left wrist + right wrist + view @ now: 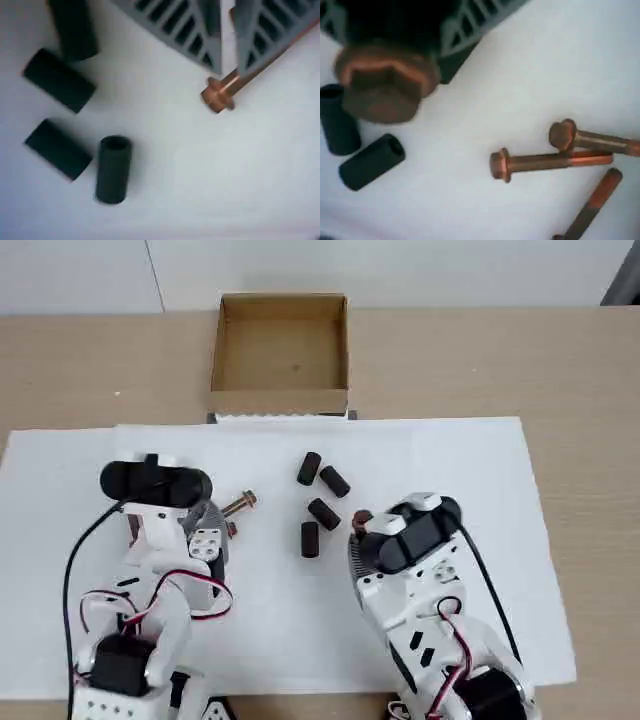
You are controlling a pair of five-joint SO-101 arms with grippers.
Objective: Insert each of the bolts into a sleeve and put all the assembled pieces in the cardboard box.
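saw right gripper [395, 57] clenched on a copper bolt [382, 87], hex head facing the wrist camera, held just off the white paper sheet [460, 460]. in the high view found that held bolt at the right edge of the sleeve cluster. counted four black sleeves [323, 513] lying loose on the sheet between the two arms, all on their sides, none with a bolt in it. spotted two of them near the held bolt in the right wrist view, one with its open bore showing.

found left gripper [229, 67] low over the sheet with a second bolt [218, 94] at its tip, shank running under one side, head poking out toward the sleeves. could not tell whether it grasped that bolt or just sat over it.

noted three more loose bolts [545, 161] lying close together on the sheet in the right wrist view. saw cardboard box [228, 350] at the far edge of the sheet on the tan table [560, 360], open top, nothing inside.
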